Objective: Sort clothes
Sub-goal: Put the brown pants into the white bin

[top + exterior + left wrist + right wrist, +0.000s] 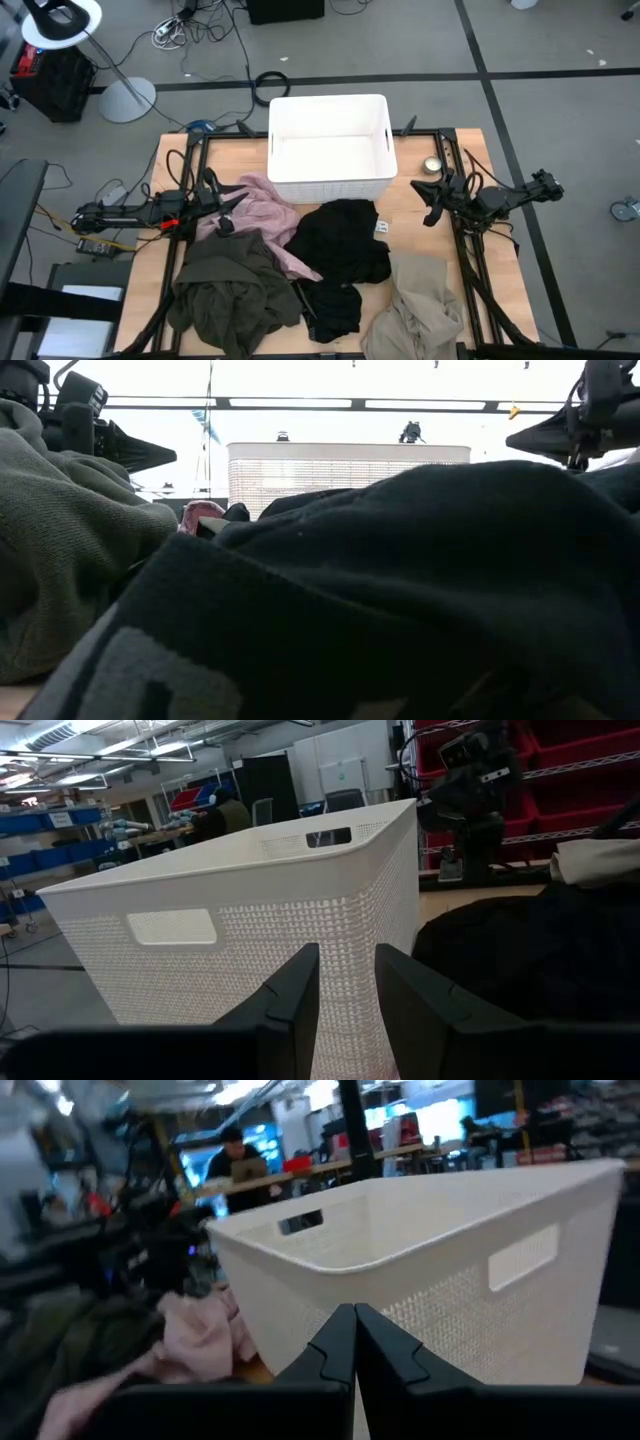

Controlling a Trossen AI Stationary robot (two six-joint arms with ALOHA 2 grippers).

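Nearest the front edge of the counter (160, 165) lie the olive-green garment (232, 295), a small black garment (333, 308) and the beige-tan garment (418, 305), all in loose heaps. Just behind them sit the pink garment (258, 215) and the larger black garment (340, 238), both close against the white bin (329, 147). That bin looks empty from above, so by my reckoning the sorting has hardly begun: every piece I can see remains outside it. The left pincer (228, 203) hovers over the pink garment, its fingers a little apart and gripping nothing. The right pincer (432, 197) hangs beside the bin's other end, pressed together and empty. A dark teal piece I cannot pick out.
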